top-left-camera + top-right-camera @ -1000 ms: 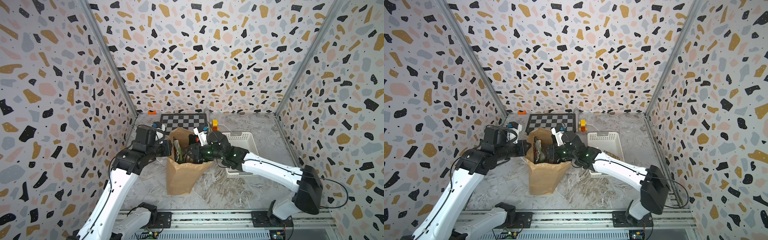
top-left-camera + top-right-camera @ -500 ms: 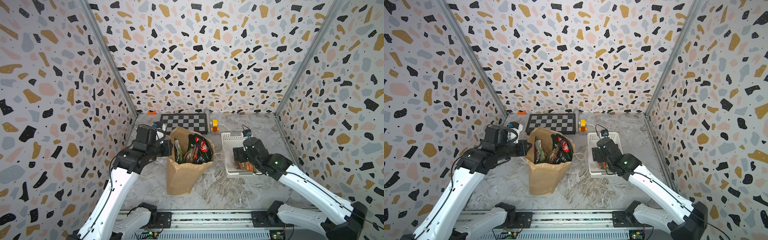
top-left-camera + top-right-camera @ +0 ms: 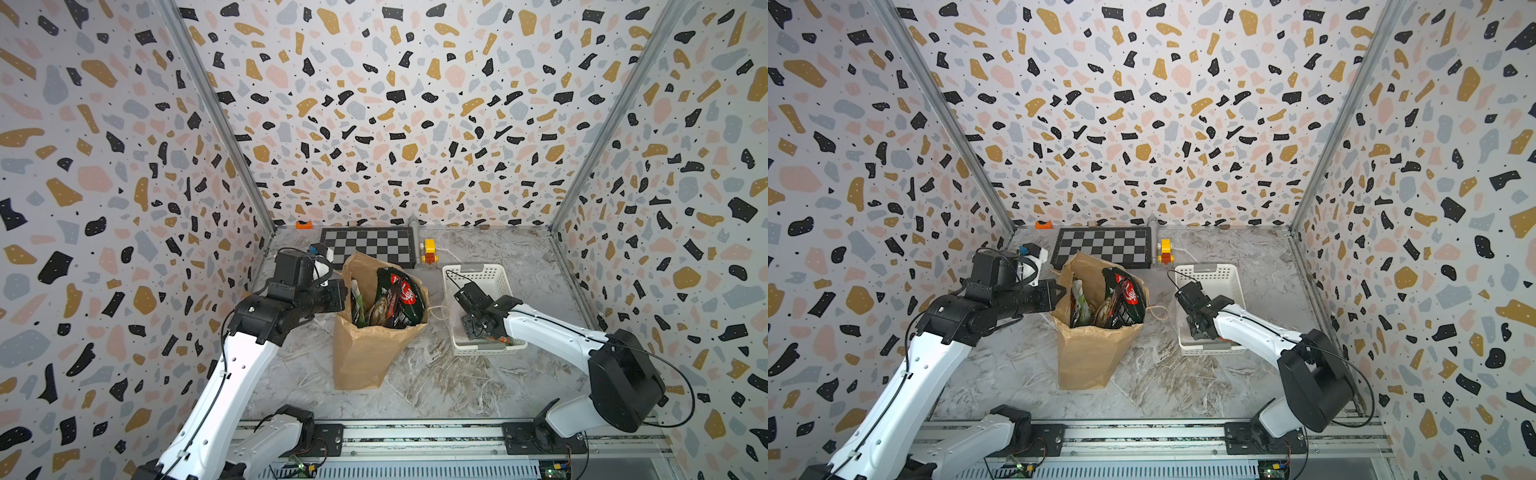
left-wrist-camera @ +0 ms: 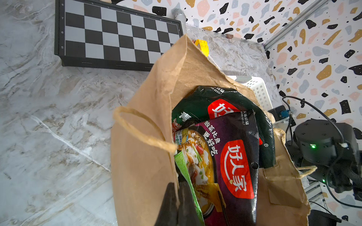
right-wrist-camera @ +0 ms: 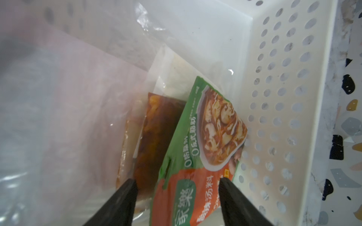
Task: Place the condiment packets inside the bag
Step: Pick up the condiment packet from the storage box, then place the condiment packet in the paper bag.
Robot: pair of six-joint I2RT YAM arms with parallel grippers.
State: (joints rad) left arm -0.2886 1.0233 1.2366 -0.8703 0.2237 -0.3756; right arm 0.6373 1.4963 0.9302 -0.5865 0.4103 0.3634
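Observation:
The brown paper bag (image 3: 365, 353) (image 3: 1088, 353) stands upright mid-table. My left gripper (image 3: 343, 293) (image 4: 177, 205) is shut on the rim of the bag (image 4: 141, 176). Condiment packets stick out of its mouth: a dark-green one (image 3: 405, 291) (image 4: 195, 103), a black-red one (image 4: 235, 156) and a green-edged one (image 4: 184, 172). My right gripper (image 3: 473, 328) (image 5: 177, 187) is down inside the white basket (image 3: 478, 272), open. Its fingers straddle a green-orange packet (image 5: 205, 146) without closing on it. A clear pouch of brown sauce (image 5: 156, 127) lies beside that packet.
The basket's perforated wall (image 5: 284, 97) is close to my right fingers, and a clear plastic sheet (image 5: 68, 97) lies on the other side. A chessboard (image 3: 370, 245), a yellow toy (image 3: 429, 249) and a small orange item (image 3: 304, 225) sit by the back wall.
My right arm left the bag's mouth, swung right and lowered into the basket. The dark-green packet stays in the bag. The left arm has not moved.

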